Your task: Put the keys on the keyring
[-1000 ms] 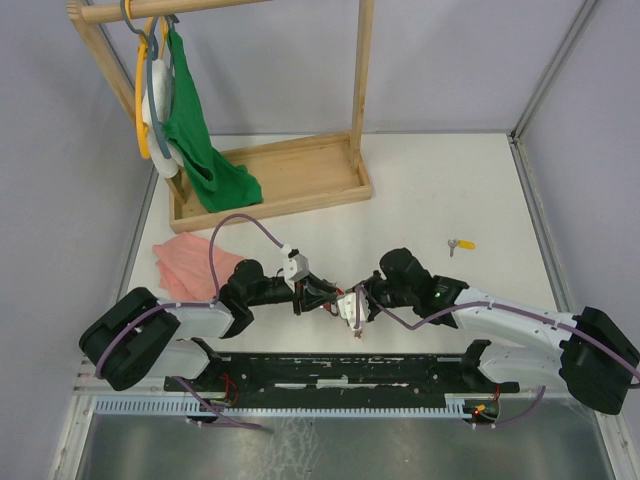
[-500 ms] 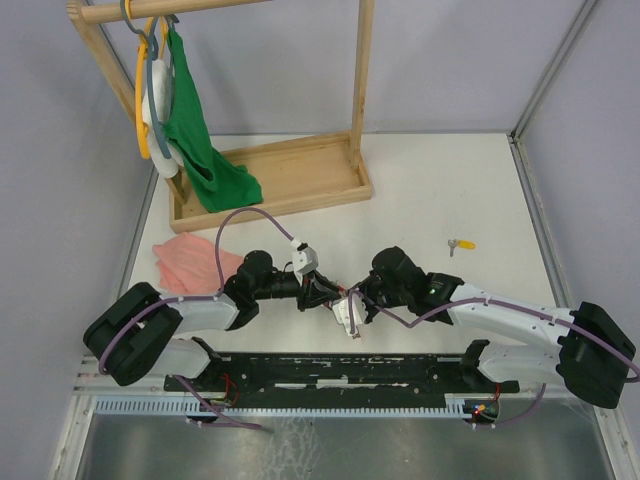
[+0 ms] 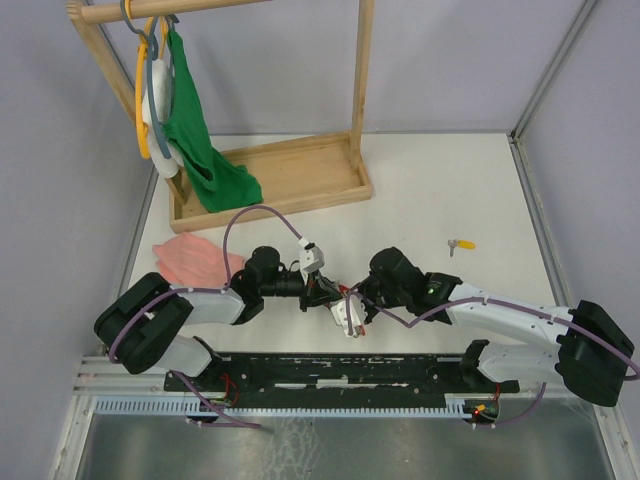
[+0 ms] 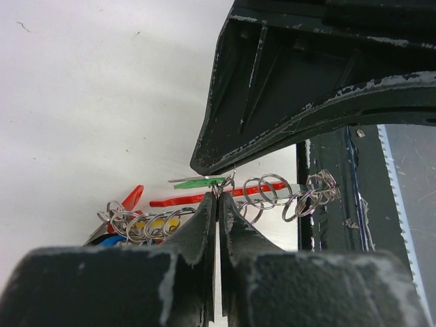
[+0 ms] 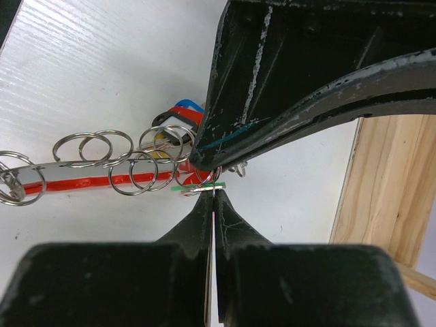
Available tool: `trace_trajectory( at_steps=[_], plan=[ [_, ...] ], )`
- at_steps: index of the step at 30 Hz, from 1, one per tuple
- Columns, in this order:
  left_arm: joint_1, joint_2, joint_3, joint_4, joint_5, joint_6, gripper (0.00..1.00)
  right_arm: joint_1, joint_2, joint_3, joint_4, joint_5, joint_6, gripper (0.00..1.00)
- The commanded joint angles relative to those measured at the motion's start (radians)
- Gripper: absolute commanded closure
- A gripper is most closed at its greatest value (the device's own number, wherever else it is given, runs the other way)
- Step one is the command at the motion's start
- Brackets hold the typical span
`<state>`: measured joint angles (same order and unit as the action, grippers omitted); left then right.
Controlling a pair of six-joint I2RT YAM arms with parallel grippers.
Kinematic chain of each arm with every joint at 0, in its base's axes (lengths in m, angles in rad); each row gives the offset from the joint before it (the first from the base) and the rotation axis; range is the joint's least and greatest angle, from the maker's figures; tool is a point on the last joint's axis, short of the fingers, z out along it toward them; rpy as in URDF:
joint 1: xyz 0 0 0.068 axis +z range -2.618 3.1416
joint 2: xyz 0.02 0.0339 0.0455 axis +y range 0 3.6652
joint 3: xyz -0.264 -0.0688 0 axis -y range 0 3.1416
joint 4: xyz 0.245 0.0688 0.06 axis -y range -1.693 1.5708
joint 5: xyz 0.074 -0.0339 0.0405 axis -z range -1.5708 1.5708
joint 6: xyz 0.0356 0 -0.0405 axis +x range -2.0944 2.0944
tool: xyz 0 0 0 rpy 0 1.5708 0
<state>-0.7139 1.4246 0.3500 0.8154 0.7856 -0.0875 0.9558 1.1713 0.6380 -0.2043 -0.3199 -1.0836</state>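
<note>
The keyring bunch (image 4: 272, 194) is a chain of silver rings on a red strap (image 4: 184, 201), with blue and yellow tags at its far end (image 5: 178, 112). It hangs between my two grippers, which meet tip to tip just above the table. The green key (image 4: 197, 182) lies edge-on right between the two sets of tips. My left gripper (image 4: 216, 196) is shut on a small ring of the bunch beside that key. My right gripper (image 5: 213, 193) is shut on the green key (image 5: 196, 188). The yellow key (image 3: 461, 244) lies alone on the table to the right.
A wooden rack (image 3: 300, 180) with hangers and a green cloth (image 3: 200, 140) stands at the back left. A pink cloth (image 3: 190, 262) lies beside my left arm. The black rail (image 3: 340, 370) runs along the near edge.
My left gripper has moved down a little, beside the right gripper's tips, and its jaws have shut. The right gripper has kept its place and stayed shut.
</note>
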Motion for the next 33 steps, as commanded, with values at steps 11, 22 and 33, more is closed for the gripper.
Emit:
trace_trajectory(
  at_steps=[11, 22, 33],
  plan=[
    [-0.001, -0.106, -0.069, 0.208, -0.063, -0.056, 0.97, 0.008, -0.086, -0.092, 0.096, 0.108, 0.065, 0.99],
    [-0.002, -0.124, -0.098, 0.349, -0.059, -0.11, 0.97, 0.008, -0.073, -0.154, 0.21, 0.036, 0.123, 0.99],
    [-0.018, -0.064, -0.126, 0.498, -0.081, -0.138, 0.97, 0.008, -0.029, -0.205, 0.416, -0.05, 0.223, 0.99]
  ],
)
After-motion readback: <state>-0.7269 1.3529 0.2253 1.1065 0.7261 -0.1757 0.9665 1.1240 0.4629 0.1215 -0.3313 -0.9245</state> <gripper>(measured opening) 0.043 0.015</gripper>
